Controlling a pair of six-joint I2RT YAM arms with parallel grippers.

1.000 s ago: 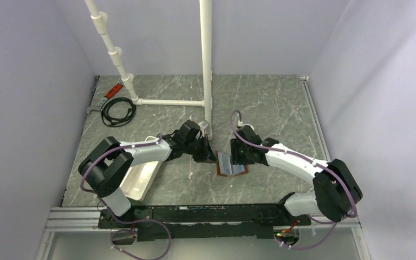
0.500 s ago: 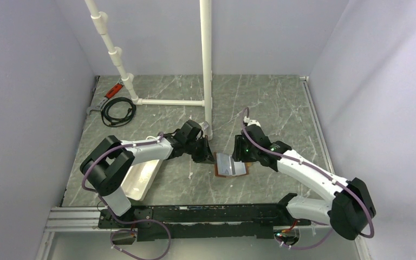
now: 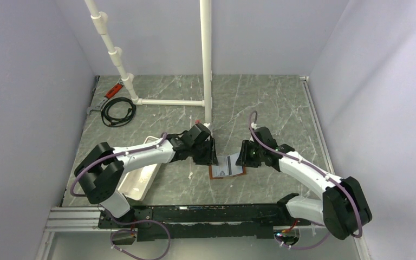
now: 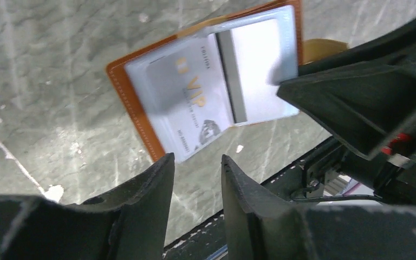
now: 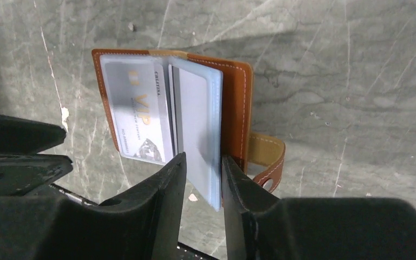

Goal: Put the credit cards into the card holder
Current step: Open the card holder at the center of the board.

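Right wrist: right jaws straddle a card holder (image 5: 237,103) sleeve (image 5: 197,124), grip unclear; left jaws apart, empty.

White arms (image 3: 141,155) with black joints (image 3: 100,181), purple cables (image 3: 252,122), black jaws.

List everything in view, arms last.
holder: 1, brown, open at table centre, between the grippers
cards: 1 silver VIP card, in the holder's clear sleeve; possibly a second with a dark stripe, unsure
tray: 1, white, near left
pipe frame: 1, white, far centre and left
cable: 1, black, coiled, far left
tool: 1, red handle, far left beside the cable
table: 1, grey marble
left gripper: black, open, empty, beside the holder
right gripper: black, jaws apart at the sleeve's edge, grip unclear
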